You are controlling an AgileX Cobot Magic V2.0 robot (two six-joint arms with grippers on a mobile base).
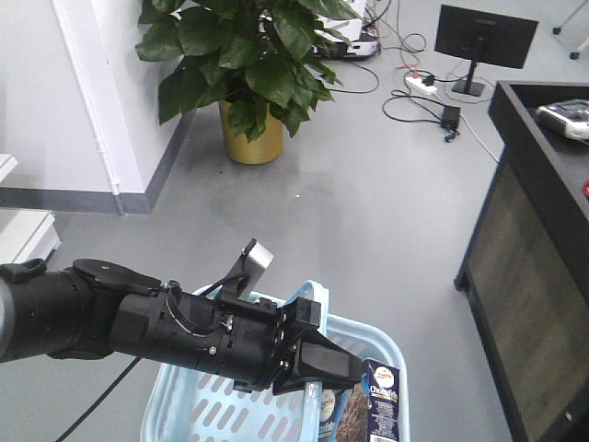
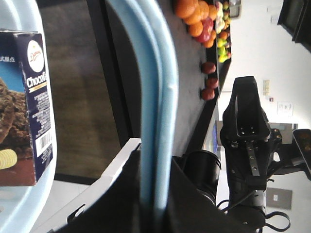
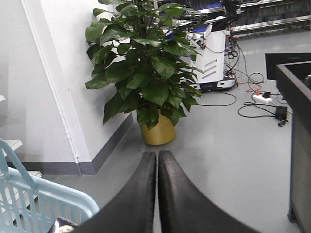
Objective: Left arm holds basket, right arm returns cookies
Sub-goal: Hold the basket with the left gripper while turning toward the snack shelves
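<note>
My left fingers pinch the handle of the basket; the cookies stand upright in one corner inside. My right fingers are pressed together, empty, beside the basket. I should hold the basket level, spread the right fingers, and descend squarely over the cookies' narrow sides

the dark navy cookies carton stands inside the light blue slotted basket, near one corner.

Grey floor ahead of left tool: potted plant, gold pot; power strip; black adapter. Dark tabletop to tool's right: white device.
</note>
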